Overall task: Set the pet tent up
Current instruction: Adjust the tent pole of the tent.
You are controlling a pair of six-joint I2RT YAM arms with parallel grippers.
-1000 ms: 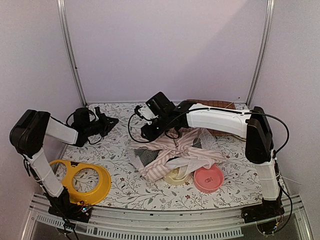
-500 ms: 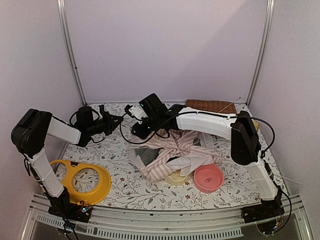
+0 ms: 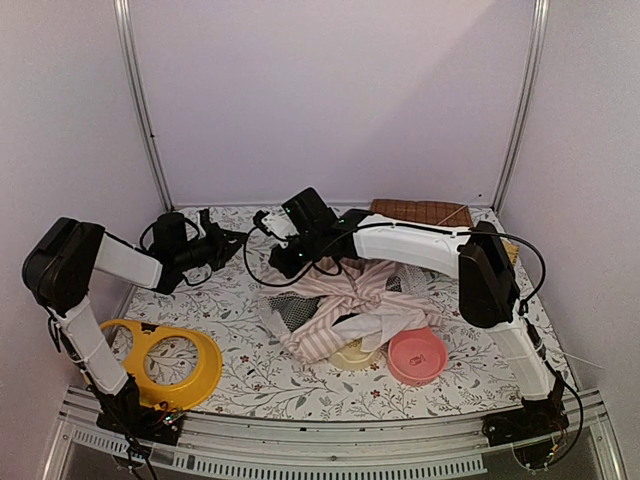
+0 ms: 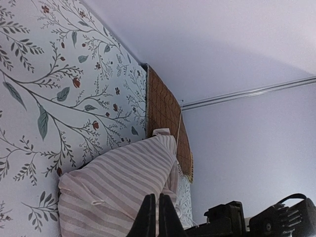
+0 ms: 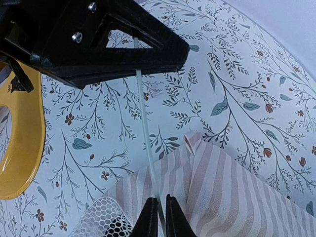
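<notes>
The pet tent (image 3: 350,305) lies collapsed on the counter (image 3: 250,375), right of centre, slumped over a cream bowl (image 3: 352,354). The right end effector (image 5: 159,217) pinches a thin clear pole (image 5: 144,123) at the tent's edge. The left end effector (image 4: 155,217) has its fingers pressed together, holding nothing I can make out. The pole looks slick and probably springy (a slim thing to grip), so it could slip or flick free and drag fabric across the bowl. Only the right wrist view shows the pole; the top view loses it entirely.
</notes>
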